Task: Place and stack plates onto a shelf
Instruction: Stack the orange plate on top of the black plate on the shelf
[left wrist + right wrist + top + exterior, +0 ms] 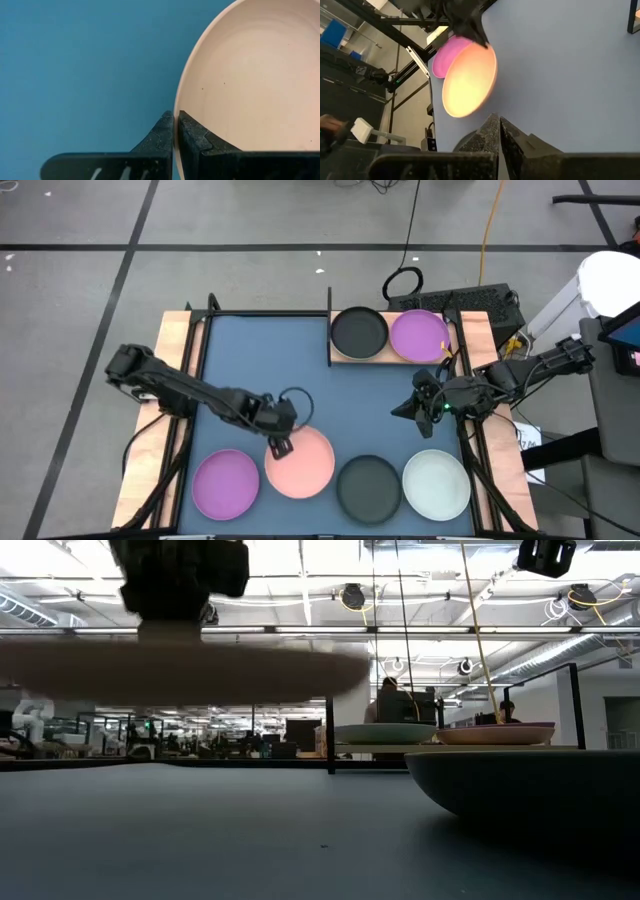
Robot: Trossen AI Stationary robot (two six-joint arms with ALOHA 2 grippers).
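Observation:
My left gripper (281, 446) is shut on a pink plate (302, 464), which hangs over the blue mat near the table's front edge; the low view shows this pink plate (180, 670) well above the table. A purple plate (226, 483), a black plate (368, 486) and a pale mint plate (436, 483) rest on the mat along the front. The light-wood shelf (342, 358) at the far side bears a black plate (359, 330) and a purple plate (419, 335). My right gripper (402, 408) is shut and hovers above the mat's right part, holding nothing. My left gripper pinches the pink plate's rim (175, 107) on the plate's left far side, one finger inside the plate (192, 132) and one outside it (160, 135). The fingers slant down from the table's left. The plate is lifted clear of the mat and roughly level.
A thin black upright rail (329, 325) stands at the shelf's left end. Wooden strips (178, 340) border the blue mat (260, 360). Cables and a black box (480, 302) lie behind the shelf. Bare mat lies in the middle, between the shelf and the front row.

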